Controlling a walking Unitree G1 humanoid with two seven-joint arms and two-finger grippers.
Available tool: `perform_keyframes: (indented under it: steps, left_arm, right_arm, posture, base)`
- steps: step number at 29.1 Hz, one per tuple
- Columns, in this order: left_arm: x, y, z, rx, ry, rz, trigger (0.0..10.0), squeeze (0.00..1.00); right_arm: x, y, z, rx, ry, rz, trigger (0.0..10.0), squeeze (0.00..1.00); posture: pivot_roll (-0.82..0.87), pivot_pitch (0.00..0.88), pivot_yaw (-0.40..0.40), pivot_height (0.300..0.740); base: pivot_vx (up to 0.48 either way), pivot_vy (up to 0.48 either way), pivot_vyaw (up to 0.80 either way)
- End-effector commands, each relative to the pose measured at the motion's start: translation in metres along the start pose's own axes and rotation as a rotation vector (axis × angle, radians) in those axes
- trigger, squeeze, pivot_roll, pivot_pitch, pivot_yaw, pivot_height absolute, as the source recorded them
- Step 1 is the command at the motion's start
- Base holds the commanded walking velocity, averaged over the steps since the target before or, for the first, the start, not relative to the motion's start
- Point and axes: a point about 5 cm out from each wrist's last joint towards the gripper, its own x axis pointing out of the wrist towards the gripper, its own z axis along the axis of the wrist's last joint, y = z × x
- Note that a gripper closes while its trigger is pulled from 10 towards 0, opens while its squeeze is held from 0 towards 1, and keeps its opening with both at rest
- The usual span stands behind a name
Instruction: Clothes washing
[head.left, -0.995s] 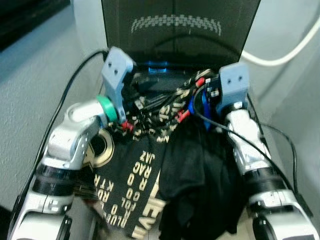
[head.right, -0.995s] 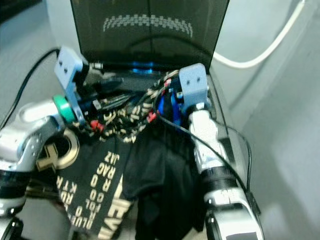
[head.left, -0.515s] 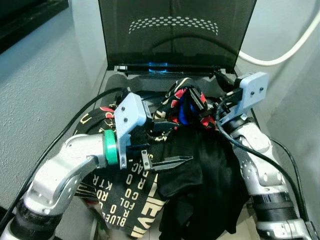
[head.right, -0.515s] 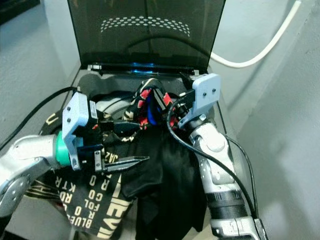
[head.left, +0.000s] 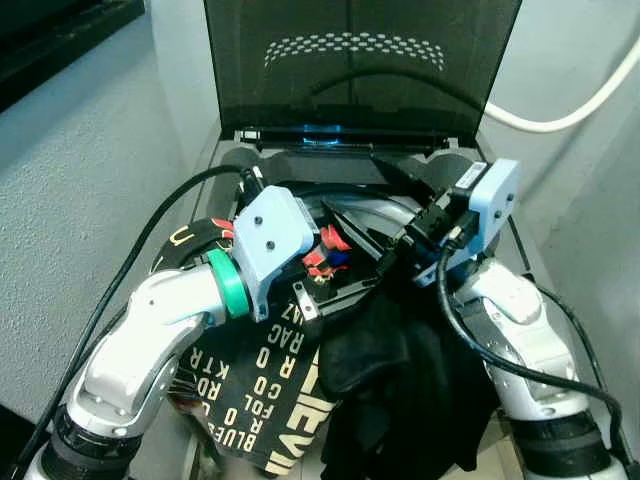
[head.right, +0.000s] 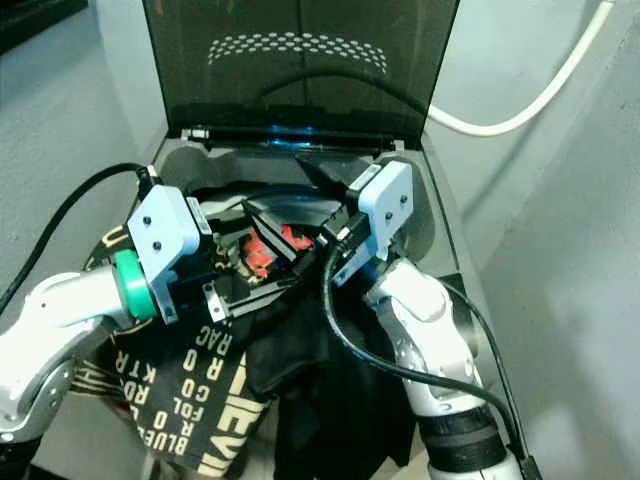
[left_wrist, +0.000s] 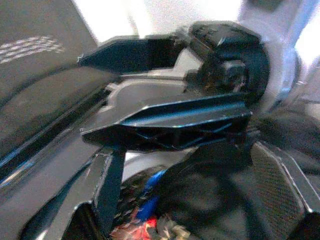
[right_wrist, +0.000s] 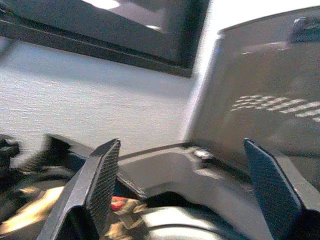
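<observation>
A top-loading washing machine stands with its dark lid raised. A red and black patterned cloth lies in the drum. A black garment with gold letters and a plain black garment hang over the front rim. My left gripper reaches over the opening just above the patterned cloth, fingers open, nothing between them. My right gripper points across the drum from the right, its fingers spread wide and holding nothing.
A white hose runs along the wall at the back right. A grey wall stands close on the left. Black cables trail from both wrists over the machine.
The patterned cloth, bunched high by the right gripper half a second ago, now lies lower in the drum. The right gripper has swung left over the opening. The left gripper has moved towards the drum.
</observation>
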Motion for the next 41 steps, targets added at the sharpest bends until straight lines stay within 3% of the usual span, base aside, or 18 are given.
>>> perform_keyframes:
  steps: [1,4,5,7,8,10,11,14,18,22,23,24,28,29,34,37,38,41]
  left_arm:
    - [-0.01,0.033,0.053,0.079,-0.239,0.243,10.0,0.0]
    - [-0.012,0.029,0.055,0.053,-0.239,0.19,10.0,0.0]
    - [-0.017,0.021,0.053,0.013,-0.218,0.104,10.0,0.0]
    - [-0.017,0.021,0.053,0.013,-0.218,0.104,10.0,0.0]
    - [-0.022,0.015,0.049,-0.01,-0.191,0.038,10.0,0.0]
    - [-0.027,0.005,0.038,-0.052,-0.146,-0.018,10.0,0.0]
    - [-0.027,0.005,0.038,-0.052,-0.146,-0.018,10.0,0.0]
    - [-0.028,0.003,0.03,-0.077,-0.124,-0.002,10.0,0.0]
    - [-0.024,0.012,0.029,-0.095,-0.139,0.076,10.0,0.0]
    - [-0.024,0.014,0.031,-0.116,-0.141,0.091,10.0,0.0]
    - [-0.026,0.025,0.048,-0.167,-0.23,0.092,10.0,0.0]
    - [-0.028,0.03,0.056,-0.181,-0.273,0.089,10.0,0.0]
    - [-0.029,0.033,0.062,-0.188,-0.299,0.087,10.0,0.0]
    - [-0.031,0.039,0.07,-0.173,-0.33,0.094,10.0,0.0]
    - [-0.032,0.044,0.076,-0.149,-0.35,0.112,10.0,0.0]
    - [-0.033,0.051,0.078,-0.118,-0.348,0.169,10.0,0.0]
    - [-0.031,0.061,0.075,-0.074,-0.322,0.264,10.0,0.0]
    - [-0.03,0.07,0.07,-0.041,-0.291,0.359,10.0,0.0]
  right_arm:
    - [0.004,0.049,-0.049,-0.002,0.212,0.16,10.0,0.0]
    - [0.009,0.043,-0.056,-0.064,0.253,0.088,10.0,0.0]
    - [0.012,0.027,-0.059,-0.112,0.282,-0.05,10.0,0.0]
    - [0.012,0.027,-0.059,-0.112,0.282,-0.05,10.0,0.0]
    - [0.012,0.01,-0.058,-0.12,0.288,-0.191,10.0,0.0]
    - [0.004,-0.022,-0.049,-0.045,0.24,-0.456,10.0,0.0]
    - [0.004,-0.022,-0.049,-0.045,0.24,-0.456,10.0,0.0]
    - [-0.006,-0.045,-0.034,0.094,0.109,-0.646,10.0,0.0]
    - [-0.018,-0.057,-0.017,0.181,-0.038,-0.724,10.0,0.0]
    - [-0.018,-0.058,-0.015,0.177,-0.06,-0.736,10.0,0.0]
    - [-0.02,-0.046,-0.019,0.161,-0.005,-0.566,10.0,0.0]
    - [-0.022,-0.038,-0.023,0.142,0.033,-0.486,10.0,0.0]
    - [-0.023,-0.034,-0.026,0.13,0.058,-0.439,10.0,0.0]
    - [-0.022,-0.023,-0.031,0.085,0.103,-0.351,10.0,0.0]
    - [-0.021,-0.018,-0.037,0.03,0.142,-0.326,10.0,0.0]
    - [-0.018,-0.01,-0.037,0.024,0.143,-0.262,10.0,0.0]
    - [-0.014,0.005,-0.032,0.056,0.127,-0.144,10.0,0.0]
    - [-0.009,0.021,-0.026,0.083,0.108,-0.035,10.0,0.0]
  posture:
    - [0.15,0.025,0.065,0.74]
    - [0.16,0.027,0.061,0.74]
    - [0.16,0.03,0.059,0.74]
    - [0.16,0.03,0.059,0.74]
    - [0.16,0.032,0.057,0.74]
    - [0.16,0.037,0.053,0.74]
    - [0.16,0.037,0.053,0.74]
    - [0.16,0.04,0.052,0.74]
    - [0.16,0.041,0.055,0.74]
    - [0.16,0.041,0.055,0.74]
    - [0.15,0.041,0.057,0.74]
    - [0.14,0.039,0.062,0.74]
    - [0.14,0.039,0.062,0.74]
    - [0.14,0.037,0.063,0.74]
    - [0.14,0.037,0.063,0.74]
    - [0.14,0.037,0.063,0.74]
    - [0.14,0.037,0.063,0.74]
    - [0.15,0.04,0.064,0.74]
  base:
    - [0.0,0.0,0.0]
    - [0.0,0.0,0.0]
    - [0.0,0.0,0.0]
    - [0.0,0.0,0.0]
    - [0.0,0.0,0.0]
    - [0.0,0.0,0.0]
    - [0.0,0.0,0.0]
    - [0.0,0.0,0.0]
    - [0.0,0.0,0.0]
    - [0.0,0.0,0.0]
    - [0.0,0.0,0.0]
    - [0.0,0.0,0.0]
    - [0.0,0.0,0.0]
    - [0.0,0.0,0.0]
    - [0.0,0.0,0.0]
    - [0.0,0.0,0.0]
    - [0.0,0.0,0.0]
    - [0.0,0.0,0.0]
